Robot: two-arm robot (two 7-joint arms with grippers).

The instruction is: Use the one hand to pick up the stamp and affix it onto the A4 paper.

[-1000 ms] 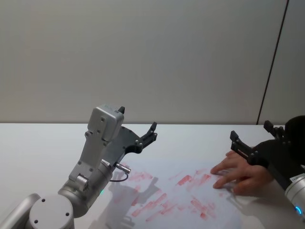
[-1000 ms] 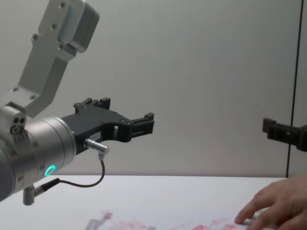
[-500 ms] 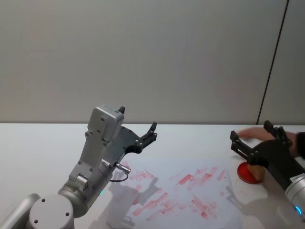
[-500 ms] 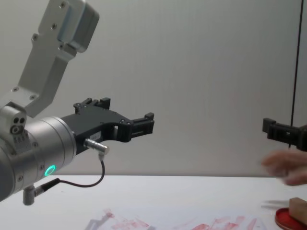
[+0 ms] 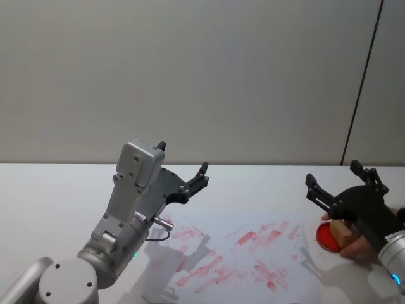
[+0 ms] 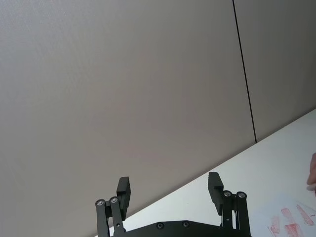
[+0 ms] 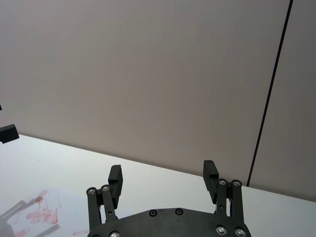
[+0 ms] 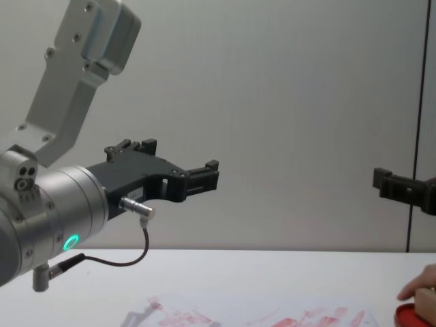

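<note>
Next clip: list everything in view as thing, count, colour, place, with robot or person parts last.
A4 paper: one, white with many red prints, flat on the table in front of the robot.
ink pad: one, red, round, on the table off the paper's right edge.
stamp: one, light tan block, on the ink pad, held by the person's hand.
table: one, white.
person's hand: one, at the right edge, touching the stamp.
left gripper: black, open, raised over the table's left side.
right gripper: black, open, raised above the ink pad.
</note>
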